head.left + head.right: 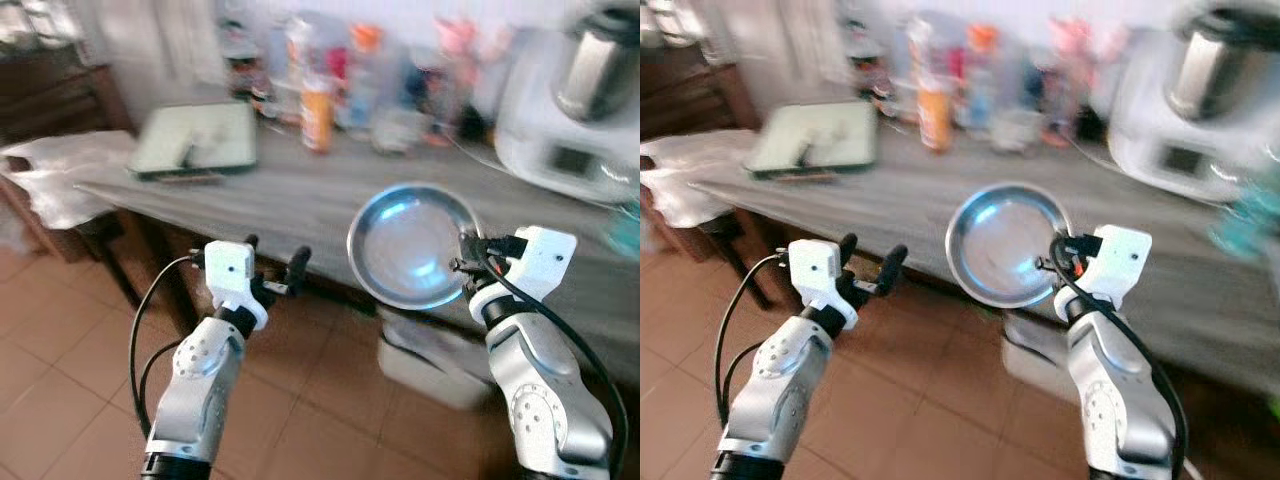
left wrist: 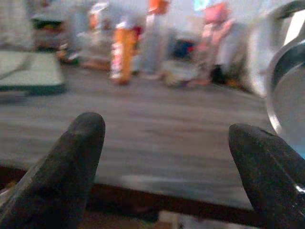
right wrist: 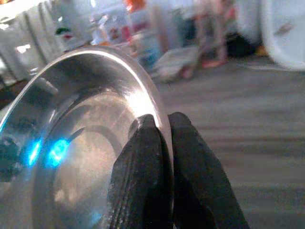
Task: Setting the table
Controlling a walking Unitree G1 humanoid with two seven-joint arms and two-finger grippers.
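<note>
Steel plate (image 1: 413, 243) held tilted on edge above front of grey wooden table (image 1: 300, 195), rim pinched between closed fingers (image 3: 143, 157) of right gripper (image 1: 468, 262). Left gripper (image 1: 276, 268) spread wide, holding nothing, hovering before table edge. No writing legible; views blurred. Orange bottle (image 1: 316, 113) among blurred bottles at table back; green tray (image 1: 195, 138) on left, white appliance (image 1: 570, 100) on right.

Right end effector (image 1: 1053, 262) gripping steel plate (image 1: 1002, 245) rim, above grey counter (image 1: 890, 190)
</note>
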